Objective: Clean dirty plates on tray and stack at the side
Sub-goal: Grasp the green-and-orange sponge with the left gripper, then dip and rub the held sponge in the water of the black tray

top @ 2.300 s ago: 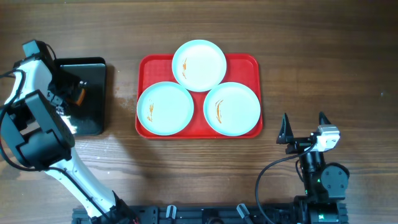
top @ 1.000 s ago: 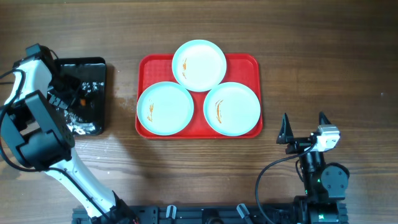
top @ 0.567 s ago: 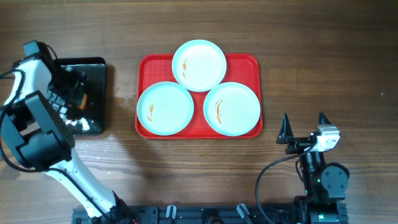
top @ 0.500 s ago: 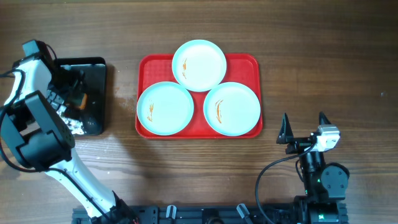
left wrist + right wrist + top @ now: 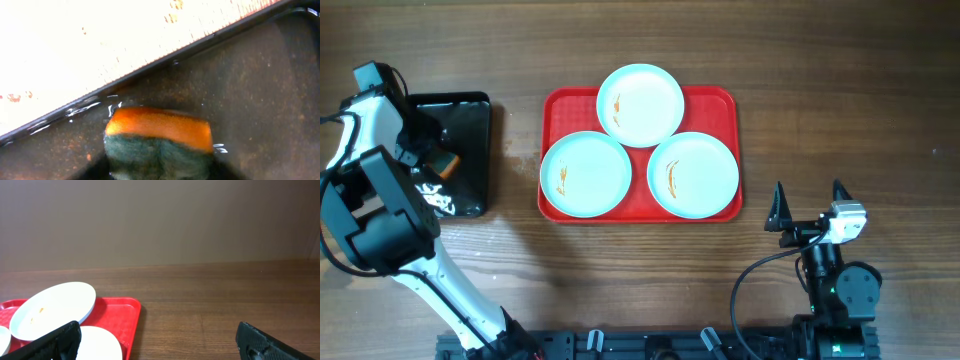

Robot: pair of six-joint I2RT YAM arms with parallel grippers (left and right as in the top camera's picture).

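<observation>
Three pale plates lie on the red tray (image 5: 552,100): one at the back (image 5: 640,105), one front left (image 5: 586,174) and one front right (image 5: 693,175), each with thin orange smears. My left gripper (image 5: 432,160) is down in a black tray (image 5: 470,125) of water, closing on an orange and green sponge (image 5: 444,163). In the left wrist view the sponge (image 5: 157,131) sits in the black tray, orange side away from me. My right gripper (image 5: 808,192) rests open near the front right, with nothing in it, just right of the tray's corner (image 5: 131,311).
The black tray's far rim (image 5: 165,55) runs diagonally, with bright tabletop beyond it. Bare wooden table (image 5: 840,90) lies to the right of the red tray and behind it. A plain wall (image 5: 160,220) closes the far side.
My left gripper has shifted a little towards the back left of the black tray with the sponge, and the water glints have moved. The plates and the right arm have stayed still.
</observation>
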